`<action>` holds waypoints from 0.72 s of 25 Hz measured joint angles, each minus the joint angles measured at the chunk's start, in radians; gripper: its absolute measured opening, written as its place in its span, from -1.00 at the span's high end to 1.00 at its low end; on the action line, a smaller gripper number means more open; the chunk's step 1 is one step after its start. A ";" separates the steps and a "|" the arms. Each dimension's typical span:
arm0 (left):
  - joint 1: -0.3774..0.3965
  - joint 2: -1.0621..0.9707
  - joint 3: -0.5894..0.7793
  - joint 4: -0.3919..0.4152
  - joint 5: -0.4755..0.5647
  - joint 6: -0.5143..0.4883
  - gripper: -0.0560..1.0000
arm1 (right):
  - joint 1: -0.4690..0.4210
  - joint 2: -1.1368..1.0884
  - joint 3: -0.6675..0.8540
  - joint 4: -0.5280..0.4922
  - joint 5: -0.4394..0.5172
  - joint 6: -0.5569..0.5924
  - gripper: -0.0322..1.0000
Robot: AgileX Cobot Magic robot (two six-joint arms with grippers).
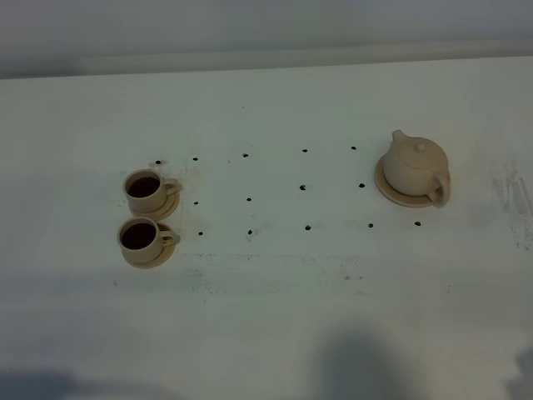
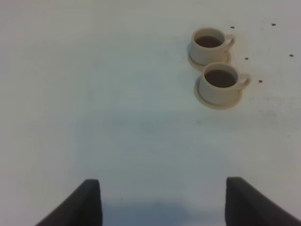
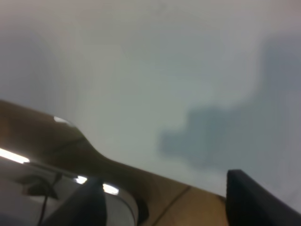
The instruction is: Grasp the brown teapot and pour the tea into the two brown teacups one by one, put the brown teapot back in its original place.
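Note:
The brown teapot [image 1: 416,167] stands upright on its flat round disc [image 1: 385,185] at the right of the table, spout to the back left, handle to the front right. The two brown teacups sit on small saucers at the left: the far cup [image 1: 146,189] and the near cup [image 1: 139,237], both holding dark tea. They also show in the left wrist view, far cup [image 2: 209,43] and near cup [image 2: 221,82]. My left gripper [image 2: 162,202] is open and empty, well short of the cups. My right gripper [image 3: 162,202] is open and empty, over the table's edge. Neither gripper shows in the exterior view.
The white table [image 1: 266,317] bears a grid of small black dots [image 1: 248,200] between the cups and the teapot. The right wrist view shows the table's brown edge [image 3: 155,193] and a shiny object below it [image 3: 70,188].

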 joint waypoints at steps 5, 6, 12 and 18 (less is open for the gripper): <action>0.000 0.000 0.000 0.000 0.000 0.000 -0.12 | 0.000 -0.115 0.010 0.004 0.000 0.005 -0.10; 0.000 0.000 0.000 0.000 0.000 0.000 -0.12 | 0.000 -0.127 0.010 0.004 0.000 0.007 -0.10; 0.000 0.000 0.000 0.000 0.000 0.000 -0.12 | 0.000 -0.140 0.010 0.004 0.000 0.015 -0.10; 0.000 0.000 0.000 0.000 0.000 0.000 -0.12 | -0.062 -0.200 0.011 0.006 0.000 0.015 -0.10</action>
